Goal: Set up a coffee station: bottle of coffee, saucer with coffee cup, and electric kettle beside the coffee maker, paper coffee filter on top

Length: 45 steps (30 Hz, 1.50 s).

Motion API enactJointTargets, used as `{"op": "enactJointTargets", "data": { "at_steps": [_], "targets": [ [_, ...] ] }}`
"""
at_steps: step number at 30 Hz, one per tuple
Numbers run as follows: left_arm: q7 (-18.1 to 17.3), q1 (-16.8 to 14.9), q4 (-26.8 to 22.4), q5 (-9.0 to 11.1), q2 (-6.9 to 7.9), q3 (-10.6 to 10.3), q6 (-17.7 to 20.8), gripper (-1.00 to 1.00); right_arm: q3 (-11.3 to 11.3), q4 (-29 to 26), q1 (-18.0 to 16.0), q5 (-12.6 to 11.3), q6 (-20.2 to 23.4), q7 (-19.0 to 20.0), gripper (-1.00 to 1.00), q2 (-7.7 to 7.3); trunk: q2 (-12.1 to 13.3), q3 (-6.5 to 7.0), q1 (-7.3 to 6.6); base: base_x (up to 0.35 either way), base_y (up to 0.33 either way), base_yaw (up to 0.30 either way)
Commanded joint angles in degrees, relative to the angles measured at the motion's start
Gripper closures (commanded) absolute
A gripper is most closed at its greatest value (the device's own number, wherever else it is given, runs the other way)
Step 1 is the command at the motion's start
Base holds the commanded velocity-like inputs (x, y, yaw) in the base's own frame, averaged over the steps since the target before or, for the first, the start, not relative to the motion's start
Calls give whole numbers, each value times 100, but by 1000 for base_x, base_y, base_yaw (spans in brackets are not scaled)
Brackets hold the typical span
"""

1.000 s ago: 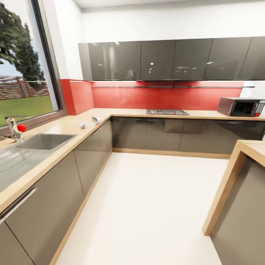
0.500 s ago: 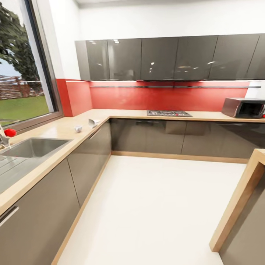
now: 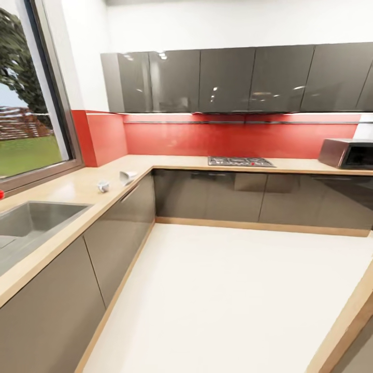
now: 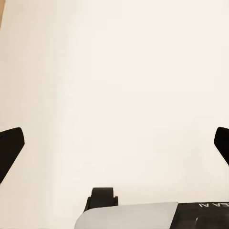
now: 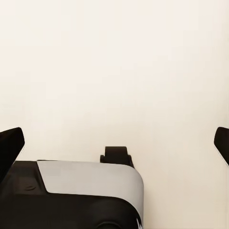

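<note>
Robot in transit across kitchen floor [image 3: 223, 290]; likely searching for task items.

Kitchen countertop [image 3: 77, 186] runs along left wall and far wall. Two small whitish objects near its inner corner, identity unclear.

Left gripper [image 4: 114, 143] and right gripper [image 5: 114, 143]: spread wide, empty.

Next: probably locate coffee maker.
</note>
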Motion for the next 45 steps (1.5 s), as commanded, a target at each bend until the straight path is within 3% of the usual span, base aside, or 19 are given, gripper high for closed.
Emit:
{"op": "enactJointTargets", "data": {
  "at_steps": [1, 27, 45],
  "targets": [
    [0, 1, -6, -15, -2, 8, -9, -100, 2, 4, -3, 3, -18, 0, -100, 0, -2, -5, 3, 326, 0, 0],
    [0, 1, -6, -15, 0, 9, -9, -100, 2, 4, -3, 4, -16, 0, -100, 3, -2, -5, 3, 326, 0, -178],
    [3, 1, -15, 1, 7, 9, -9, -100, 2, 4, -3, 4, -11, 0, -100, 4, -2, -5, 3, 326, 6, -17]
  ]
}}
